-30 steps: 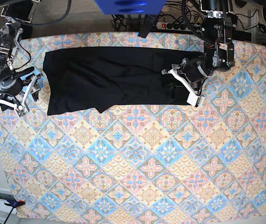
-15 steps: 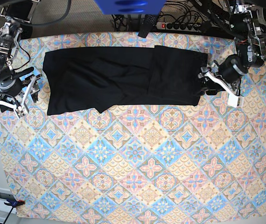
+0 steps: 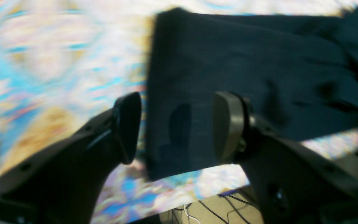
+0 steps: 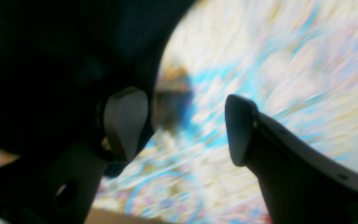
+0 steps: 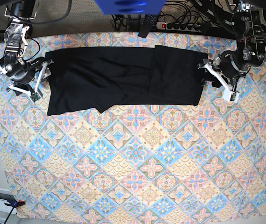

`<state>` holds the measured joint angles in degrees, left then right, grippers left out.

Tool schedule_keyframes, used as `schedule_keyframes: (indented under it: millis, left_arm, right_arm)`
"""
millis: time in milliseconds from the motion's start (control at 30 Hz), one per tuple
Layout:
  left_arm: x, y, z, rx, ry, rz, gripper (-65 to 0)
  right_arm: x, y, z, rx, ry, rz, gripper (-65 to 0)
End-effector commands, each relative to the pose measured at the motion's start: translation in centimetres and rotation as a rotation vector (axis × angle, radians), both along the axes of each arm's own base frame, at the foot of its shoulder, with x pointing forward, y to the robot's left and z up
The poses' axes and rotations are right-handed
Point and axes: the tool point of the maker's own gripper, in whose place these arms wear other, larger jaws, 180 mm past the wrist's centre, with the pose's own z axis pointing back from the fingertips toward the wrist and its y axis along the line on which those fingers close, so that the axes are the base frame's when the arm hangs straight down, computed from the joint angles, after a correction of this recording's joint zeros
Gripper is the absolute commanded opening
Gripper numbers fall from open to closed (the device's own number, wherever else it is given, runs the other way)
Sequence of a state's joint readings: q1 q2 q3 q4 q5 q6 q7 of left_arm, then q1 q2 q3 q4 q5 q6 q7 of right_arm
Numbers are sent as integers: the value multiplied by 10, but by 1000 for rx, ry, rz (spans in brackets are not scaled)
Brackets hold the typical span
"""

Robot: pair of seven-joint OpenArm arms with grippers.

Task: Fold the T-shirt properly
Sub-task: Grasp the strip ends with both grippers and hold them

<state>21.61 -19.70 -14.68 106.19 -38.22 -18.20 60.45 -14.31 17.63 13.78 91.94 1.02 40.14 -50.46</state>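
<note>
Base view, left to right. The right gripper [image 5: 36, 79] sits at the left edge of the scene, just beside the left end of the T-shirt [image 5: 119, 77]. Its jaws are spread; in the right wrist view one finger [image 4: 124, 123] lies against dark cloth and the other over the bare patterned tablecloth [image 5: 137, 168], with nothing pinched between them. That wrist view is blurred.

The T-shirt lies flat along the far side of the table as a long black band, folded lengthwise. A straight fold edge crosses it right of centre, where a layer has been laid over. The lower left hem dips into a small point. No label can be made out.

The left gripper [image 5: 217, 79] is at the right end of the T-shirt, just off its edge. Jaws part open; the left wrist view shows the two fingers [image 3: 225, 124] straddling the cloth's corner from above, empty, with the shirt's straight end edge running between them. The fingers are not touching the fabric.

Behind the table: a power strip [image 5: 177, 25] and cables.
</note>
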Motion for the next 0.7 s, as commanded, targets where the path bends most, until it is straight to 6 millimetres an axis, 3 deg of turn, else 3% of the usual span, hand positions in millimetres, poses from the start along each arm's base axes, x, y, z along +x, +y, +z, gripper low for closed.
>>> schedule_keyframes:
  millis: [0,133,200,367,667]
  left_arm:
    - [5,3,7,13,-27,-5,-315]
    - [-1,0,-6,-4,15,-6,-315]
    - [-4,3,-14,-9,38,5,-315]
    - [-3,4,-17,-17,33,18,-315]
    - [-2,-4,-18,-30,21,3,-315]
  right_arm:
    - [28,5,19,56,-98,-2,-229]
    - [41,18,18,236,-105,-71,-229]
    - [40,10,21,288,-116,-132,-229]
    - [38,-10,30,305,-140,-210,-229]
    - [38,-4,32,349,-135,-213,-229]
